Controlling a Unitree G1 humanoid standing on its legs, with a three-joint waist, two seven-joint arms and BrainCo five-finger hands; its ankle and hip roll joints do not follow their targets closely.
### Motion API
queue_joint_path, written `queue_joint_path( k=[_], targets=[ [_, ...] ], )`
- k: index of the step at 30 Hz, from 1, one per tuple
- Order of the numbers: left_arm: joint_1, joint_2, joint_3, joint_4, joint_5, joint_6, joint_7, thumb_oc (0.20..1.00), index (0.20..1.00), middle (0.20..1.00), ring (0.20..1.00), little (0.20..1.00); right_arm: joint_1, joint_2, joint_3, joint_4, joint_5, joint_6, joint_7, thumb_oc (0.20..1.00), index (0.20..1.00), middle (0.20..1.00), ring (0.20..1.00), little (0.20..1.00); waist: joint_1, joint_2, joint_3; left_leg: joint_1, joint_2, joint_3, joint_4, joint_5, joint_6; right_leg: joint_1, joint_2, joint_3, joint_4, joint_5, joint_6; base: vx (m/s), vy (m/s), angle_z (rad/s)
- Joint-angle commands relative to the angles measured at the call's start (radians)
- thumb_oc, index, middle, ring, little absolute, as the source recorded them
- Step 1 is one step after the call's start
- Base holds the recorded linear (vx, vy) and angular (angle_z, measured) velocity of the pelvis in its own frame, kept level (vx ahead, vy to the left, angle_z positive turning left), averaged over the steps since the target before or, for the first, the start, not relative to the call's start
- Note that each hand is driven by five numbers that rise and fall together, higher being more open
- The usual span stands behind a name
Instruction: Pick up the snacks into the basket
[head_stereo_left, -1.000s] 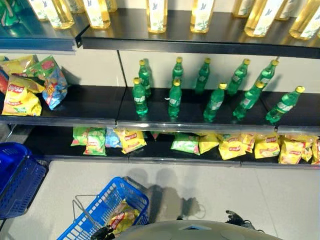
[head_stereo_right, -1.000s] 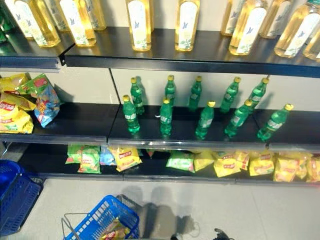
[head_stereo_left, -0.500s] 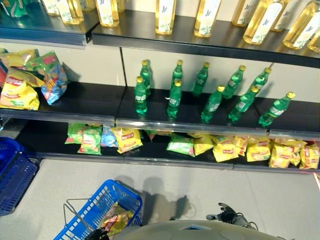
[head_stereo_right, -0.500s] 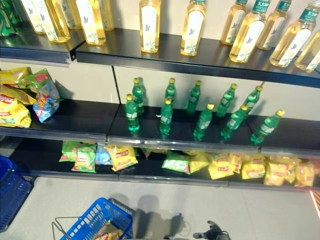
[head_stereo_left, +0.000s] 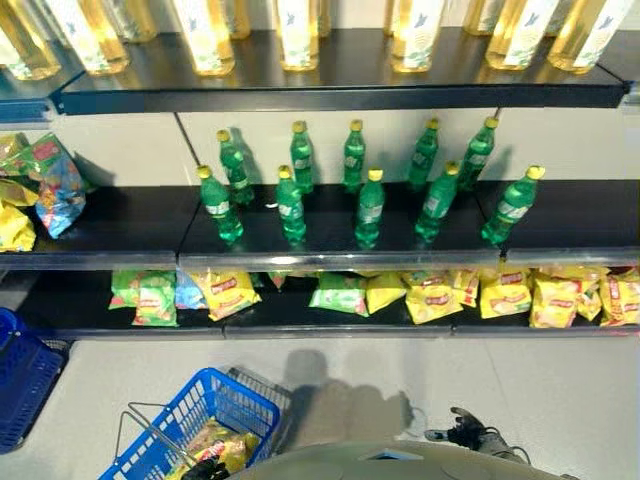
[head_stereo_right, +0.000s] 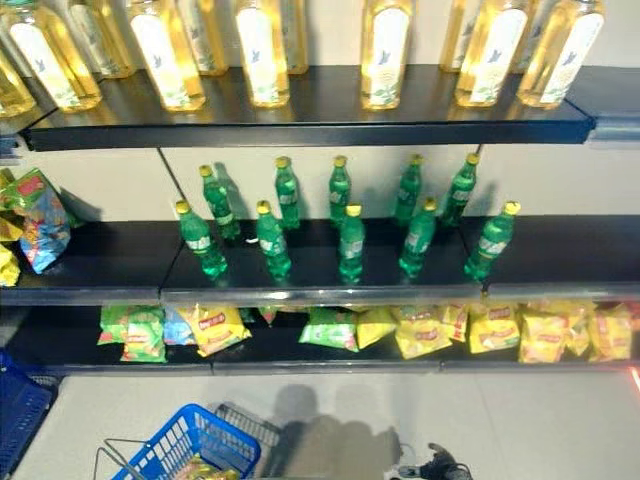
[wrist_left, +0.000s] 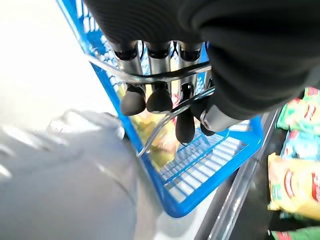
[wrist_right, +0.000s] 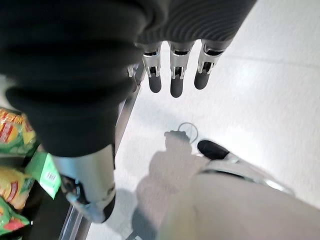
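— Where's the basket (head_stereo_left: 215, 415) at the moment?

— Down on the robot's left side, the blue one with the wire handles (wrist_left: 150, 76). The left robot hand (wrist_left: 160, 75) has its fingers curled round those handles, so it's gripping the basket by them.

— Anything in it?

— Yes, a yellow snack bag (head_stereo_left: 212, 445) lies inside, up against the blue mesh wall. You can see it through the bars from the wrist side as well.

— And the other robot hand?

— The right robot hand (wrist_right: 172, 72) hangs over the pale floor (wrist_right: 260, 90), fingers straight and loose, thumb apart, nothing in it. It's just beside the edge of the bottom shelf (head_stereo_left: 300, 315).

— What's on that shelf?

— A row of snack packets (head_stereo_left: 430, 298), mostly yellow, with some green ones (head_stereo_left: 140, 295) towards the left and one green one near the middle. They lie flat or lean on each other.

— Above that?

— The middle shelf (head_stereo_left: 330, 245) carries green bottles (head_stereo_left: 369, 208) with yellow caps, standing upright in two loose rows. Off to the left on the same level there are a few more bags (head_stereo_left: 45, 185), one brightly coloured. The top shelf (head_stereo_left: 340, 85) holds tall bottles of pale yellow drink (head_stereo_left: 297, 30).

— Any other basket?

— A second blue basket (head_stereo_left: 25, 375) sits on the floor at the far left, well apart from the one being held.
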Motion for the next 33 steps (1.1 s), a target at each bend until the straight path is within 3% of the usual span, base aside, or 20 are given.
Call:
queue_joint_path(
  k=[1,2,4,5,6,7,9,10,14,16,18,19,20,21,23,25,27,29,30,33],
  targets=[
    [-0.053,0.029,0.004,0.011,-0.041,-0.020,0.018,0.200,0.200,0.200,0.200,0.200,-0.078,-0.007,0.032,0.023,0.011,-0.018,-0.036,1.000,1.000,1.000,1.000,1.000,-0.017,-0.047,0.034,-0.037,-0.012,0.100,-0.033,0.001,0.013,-0.020,-0.048,0.004,0.034,0.022,0.030,-0.08,-0.363,0.18],
    [-0.062,0.021,-0.002,0.009,-0.032,-0.015,0.017,0.200,0.200,0.200,0.200,0.200,-0.078,-0.014,0.025,0.036,0.019,-0.013,-0.036,1.000,1.000,1.000,1.000,1.000,-0.023,-0.049,0.040,-0.041,-0.029,0.151,-0.018,-0.016,0.021,-0.015,-0.044,-0.008,0.027,0.018,0.025,-0.02,-0.257,0.23],
    [-0.053,0.011,0.003,0.011,-0.028,-0.012,0.004,0.200,0.200,0.200,0.200,0.200,-0.082,-0.020,0.019,0.057,0.026,-0.014,-0.034,1.000,1.000,1.000,1.000,1.000,-0.012,-0.051,0.042,-0.045,-0.107,0.127,0.027,-0.079,0.036,0.000,-0.034,-0.018,0.002,0.020,0.016,0.00,-0.274,0.28],
    [-0.053,0.011,0.003,0.011,-0.028,-0.012,0.004,0.200,0.200,0.200,0.200,0.200,-0.082,-0.020,0.020,0.057,0.026,-0.014,-0.034,1.000,1.000,1.000,1.000,1.000,-0.012,-0.051,0.041,-0.046,-0.107,0.127,0.027,-0.079,0.036,-0.001,-0.034,-0.018,0.002,0.020,0.016,0.03,-0.163,0.23],
    [-0.048,0.007,0.005,0.009,-0.029,-0.014,0.001,0.200,0.200,0.200,0.200,0.200,-0.083,-0.022,0.021,0.068,0.022,-0.013,-0.029,1.000,1.000,1.000,1.000,1.000,-0.004,-0.052,0.040,-0.059,-0.159,0.091,0.056,-0.117,0.047,0.003,-0.032,-0.017,-0.003,0.021,0.012,0.09,-0.239,0.15],
    [-0.039,0.004,0.014,0.001,-0.029,-0.012,-0.013,0.200,0.200,0.200,0.200,0.200,-0.080,-0.024,0.029,0.069,-0.002,-0.013,-0.021,1.000,1.000,1.000,1.000,1.000,0.010,-0.059,0.035,-0.080,-0.262,0.067,0.074,-0.203,0.081,0.020,-0.023,-0.019,-0.024,0.023,0.012,0.13,-0.296,0.14],
    [-0.037,0.004,0.017,0.003,-0.017,-0.008,-0.021,0.200,0.200,0.200,0.200,0.200,-0.078,-0.023,0.023,0.082,-0.007,-0.012,-0.017,1.000,1.000,1.000,1.000,1.000,0.014,-0.055,0.032,-0.087,-0.299,0.069,0.065,-0.213,0.094,0.028,-0.014,-0.022,-0.033,0.026,0.013,0.11,-0.184,0.14],
    [-0.031,0.003,0.025,0.007,-0.008,0.003,-0.032,0.200,0.200,0.200,0.200,0.200,-0.066,-0.015,0.011,0.100,-0.006,-0.009,-0.015,1.000,1.000,1.000,1.000,1.000,0.016,-0.040,0.025,-0.100,-0.353,0.110,0.033,-0.206,0.113,0.036,0.007,-0.037,-0.049,0.035,0.015,0.11,-0.129,0.06],
    [-0.026,0.020,0.044,0.002,0.015,0.006,-0.032,0.200,0.200,0.200,0.200,0.200,-0.069,-0.001,0.036,0.080,-0.027,-0.016,-0.017,1.000,1.000,1.000,1.000,1.000,0.024,-0.028,0.019,-0.117,-0.411,0.155,-0.037,-0.174,0.127,0.031,0.059,-0.048,-0.039,0.030,0.015,0.09,-0.094,0.30],
    [-0.029,0.030,0.056,0.008,0.017,0.008,-0.036,0.200,0.200,0.200,0.200,0.200,-0.077,0.001,0.031,0.082,-0.023,-0.020,-0.023,1.000,1.000,1.000,1.000,1.000,0.033,-0.038,0.022,-0.111,-0.409,0.133,-0.042,-0.177,0.133,0.023,0.074,-0.042,-0.005,0.015,0.016,0.10,-0.112,0.03],
    [-0.022,0.064,0.082,0.020,0.022,0.013,-0.029,0.200,0.200,0.200,0.200,0.200,-0.075,0.020,0.015,0.061,-0.015,-0.027,-0.026,1.000,1.000,1.000,1.000,1.000,0.022,-0.085,0.033,-0.085,-0.401,0.127,-0.034,-0.200,0.158,-0.019,0.086,-0.034,0.152,0.038,0.066,0.14,-0.137,-0.22],
    [-0.022,0.064,0.082,0.020,0.022,0.013,-0.029,0.200,0.200,0.200,0.200,0.200,-0.075,0.020,0.015,0.061,-0.015,-0.027,-0.026,1.000,1.000,1.000,1.000,1.000,0.022,-0.085,0.032,-0.086,-0.401,0.127,-0.034,-0.200,0.158,-0.020,0.086,-0.034,0.152,0.038,0.066,0.07,-0.122,-0.14],
    [-0.040,0.087,0.092,0.012,0.018,0.012,-0.017,0.200,0.200,0.200,0.200,0.200,-0.074,0.028,-0.004,0.024,0.002,-0.030,-0.037,1.000,1.000,1.000,1.000,1.000,0.001,-0.104,0.057,-0.073,-0.386,0.132,-0.027,-0.206,0.162,-0.073,0.082,-0.025,0.278,0.113,0.158,0.02,-0.110,-0.02],
    [-0.050,0.090,0.094,0.002,0.008,0.003,-0.011,0.200,0.200,0.200,0.200,0.200,-0.076,0.030,-0.014,0.008,0.016,-0.036,-0.045,1.000,1.000,1.000,1.000,1.000,-0.004,-0.096,0.071,-0.074,-0.368,0.134,-0.019,-0.200,0.163,-0.104,0.074,-0.040,0.360,0.128,0.184,0.00,-0.130,-0.06],
    [-0.061,0.086,0.071,-0.018,0.001,-0.004,-0.012,0.200,0.200,0.200,0.200,0.200,-0.072,0.031,0.000,-0.046,0.020,-0.039,-0.039,1.000,1.000,1.000,1.000,1.000,-0.010,-0.074,0.082,-0.079,-0.342,0.127,-0.012,-0.187,0.163,-0.135,0.057,-0.037,0.424,0.106,0.167,0.02,-0.053,0.06],
    [-0.070,0.079,0.043,-0.036,-0.005,-0.020,-0.005,0.200,0.200,0.200,0.200,0.200,-0.056,0.027,-0.005,-0.056,0.023,-0.038,-0.046,1.000,1.000,1.000,1.000,1.000,-0.006,-0.065,0.085,-0.067,-0.337,0.100,-0.018,-0.183,0.151,-0.091,-0.016,-0.064,0.351,0.045,0.104,0.09,-0.099,0.21],
    [-0.078,0.071,0.021,-0.048,-0.013,-0.031,-0.002,0.200,0.200,0.200,0.200,0.200,-0.044,0.024,-0.021,-0.054,0.041,-0.039,-0.056,1.000,1.000,1.000,1.000,1.000,-0.002,-0.047,0.071,-0.067,-0.317,0.076,-0.036,-0.176,0.133,-0.060,-0.080,-0.029,0.266,0.031,0.073,0.07,-0.189,0.43],
    [-0.082,0.073,0.015,-0.044,-0.018,-0.037,0.009,0.200,0.200,0.200,0.200,0.200,-0.039,0.026,-0.016,-0.044,0.030,-0.032,-0.058,1.000,1.000,1.000,1.000,1.000,-0.001,-0.045,0.054,-0.063,-0.305,0.055,-0.041,-0.182,0.114,-0.015,-0.147,0.022,0.128,0.062,0.072,0.10,-0.287,0.29],
    [-0.084,0.082,0.009,-0.035,-0.016,-0.038,0.014,0.200,0.200,0.200,0.200,0.200,-0.045,0.028,0.001,-0.020,0.006,-0.020,-0.058,1.000,1.000,1.000,1.000,1.000,0.003,-0.049,0.051,-0.061,-0.290,0.041,-0.035,-0.189,0.101,-0.018,-0.196,0.046,0.066,0.126,0.087,0.06,-0.261,0.12],
    [-0.078,0.092,0.022,-0.027,-0.013,-0.039,0.018,0.200,0.200,0.200,0.200,0.200,-0.054,0.030,0.016,0.011,-0.018,-0.012,-0.052,1.000,1.000,1.000,1.000,1.000,0.014,-0.070,0.044,-0.059,-0.275,0.051,-0.030,-0.194,0.089,0.013,-0.184,0.028,0.022,0.095,0.101,0.03,-0.270,0.06]
  ],
)
